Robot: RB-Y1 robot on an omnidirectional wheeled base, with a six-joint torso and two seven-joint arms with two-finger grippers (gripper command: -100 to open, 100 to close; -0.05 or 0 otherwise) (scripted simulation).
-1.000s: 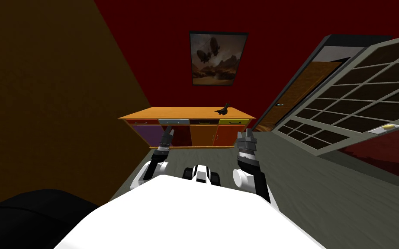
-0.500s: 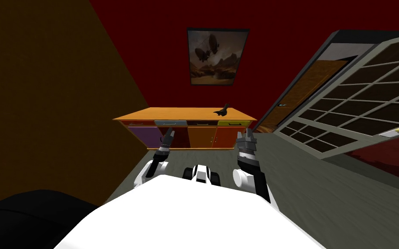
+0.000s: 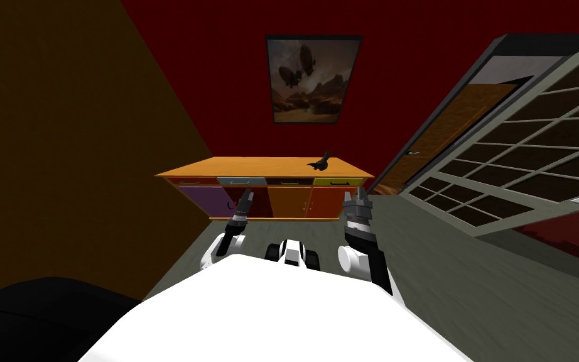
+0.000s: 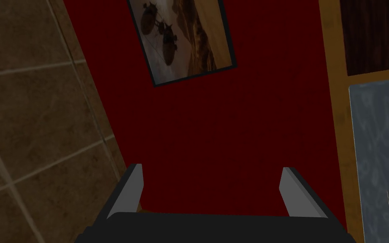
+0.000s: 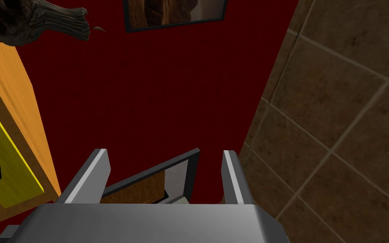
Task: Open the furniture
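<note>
Red wall [image 3: 219, 63] ahead, framed picture [image 3: 310, 78] on it. Left hand [image 3: 246, 196]: fingers apart, holding nothing, raised in front of the sideboard [image 3: 250, 166], near its purple door [image 3: 203, 200] and grey drawer [image 3: 241, 181]. Sideboard: orange top, beyond both my hands, against the wall. Dark figurine [image 3: 321, 163]: on that top, nearer my right hand [image 3: 358, 192]. Right hand: fingers apart, empty, by the yellow drawer [image 3: 338, 181] end.

- small dark ornament [image 3: 321, 163] on the orange-topped sideboard [image 3: 263, 165]: too small to identify
- dark-framed wall picture [image 5: 174, 10]: cut off by right wrist view's edge
- yellow drawer front [image 5: 12, 173]: likewise cut off
</note>
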